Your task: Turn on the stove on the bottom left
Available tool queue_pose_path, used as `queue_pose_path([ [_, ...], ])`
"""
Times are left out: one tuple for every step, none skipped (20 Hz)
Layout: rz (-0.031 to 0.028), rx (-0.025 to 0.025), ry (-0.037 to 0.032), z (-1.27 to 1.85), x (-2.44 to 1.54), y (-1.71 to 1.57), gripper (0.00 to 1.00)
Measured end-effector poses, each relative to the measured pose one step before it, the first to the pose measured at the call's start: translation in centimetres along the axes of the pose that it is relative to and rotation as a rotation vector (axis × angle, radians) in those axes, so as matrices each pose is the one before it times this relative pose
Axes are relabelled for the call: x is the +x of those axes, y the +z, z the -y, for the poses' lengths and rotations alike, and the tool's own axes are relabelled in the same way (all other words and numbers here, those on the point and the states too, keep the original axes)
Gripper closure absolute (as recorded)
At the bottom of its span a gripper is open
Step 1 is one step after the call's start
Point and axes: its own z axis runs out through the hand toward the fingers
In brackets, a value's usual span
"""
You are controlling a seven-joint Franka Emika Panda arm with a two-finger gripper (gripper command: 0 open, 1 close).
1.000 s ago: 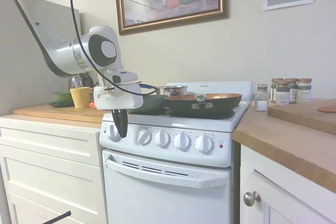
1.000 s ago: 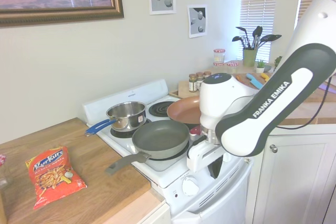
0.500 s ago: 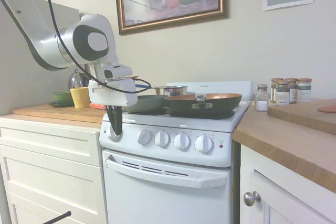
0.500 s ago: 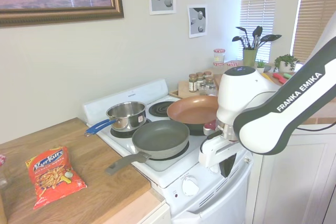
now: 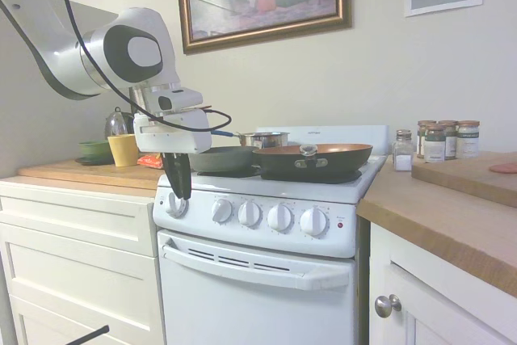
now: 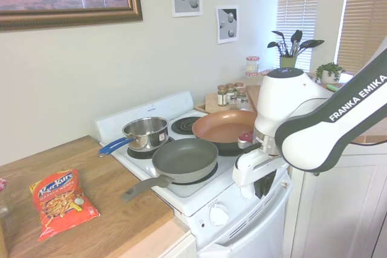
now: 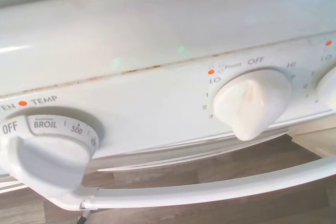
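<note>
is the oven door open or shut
Shut: the oven door sits flush with the front of the stove, with no gap along its top edge.

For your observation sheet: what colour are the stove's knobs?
White knobs on the stove, clearest in the wrist view.

Pans [image 5: 311, 159] on stove [image 5: 258, 272]

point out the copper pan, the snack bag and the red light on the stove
copper pan [image 6: 225, 126], second exterior view, inside of the bowl
snack bag [image 6: 60, 201], second exterior view, middle of its front
red light [image 5: 340, 225], first exterior view, the lamp itself
</note>
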Motion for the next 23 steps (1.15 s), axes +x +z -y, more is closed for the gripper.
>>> queue_pose_path([
  [-0.00157, 0.00002, 0.00069, -0.045, 0.065, -0.143, 0.00],
  [-0.00170, 0.00066, 0.00070, -0.044, 0.077, -0.153, 0.00],
  [-0.00179, 0.00088, -0.00087, -0.034, 0.064, -0.185, 0.00],
  [-0.00197, 0.00135, -0.00382, -0.003, 0.022, -0.197, 0.00],
  [-0.00244, 0.00193, -0.00718, 0.037, -0.031, -0.206, 0.00],
  [-0.00283, 0.00269, -0.00605, 0.073, -0.065, -0.214, 0.00],
  [-0.00220, 0.00192, -0.00494, 0.079, -0.090, -0.174, 0.00],
  [-0.00170, 0.00135, -0.00463, 0.078, -0.098, -0.134, 0.00],
  [-0.00170, 0.00176, -0.00446, 0.065, -0.067, -0.114, 0.00],
  [-0.00125, 0.00156, -0.00292, 0.025, -0.011, -0.091, 0.00],
  [-0.00080, 0.00177, -0.00251, 0.006, 0.018, -0.087, 0.00],
  [-0.00058, 0.00176, -0.00207, 0.002, 0.022, -0.087, 0.00],
  [-0.00096, 0.00170, -0.00159, -0.001, 0.028, -0.100, 0.00],
  [-0.00115, 0.00153, -0.00125, -0.001, 0.024, -0.112, 0.00],
  [-0.00117, 0.00136, -0.00114, -0.001, 0.019, -0.109, 0.00],
  [-0.00078, 0.00080, -0.00059, -0.004, 0.014, -0.088, 0.00],
  [-0.00062, 0.00067, -0.00094, -0.004, 0.012, -0.076, 0.00],
  [-0.00062, 0.00089, -0.00100, 0.001, 0.011, -0.061, 0.00],
  [-0.00013, 0.00049, -0.00071, -0.001, 0.006, -0.035, 0.00],
  [0.00045, 0.00058, -0.00074, -0.001, 0.005, -0.017, 0.00],
  [0.00061, 0.00027, -0.00078, -0.005, 0.000, 0.001, 0.00],
  [0.00053, -0.00027, -0.00122, -0.016, -0.012, 0.018, 0.00],
  [0.00045, -0.00060, -0.00120, -0.024, -0.018, 0.026, 0.00],
])
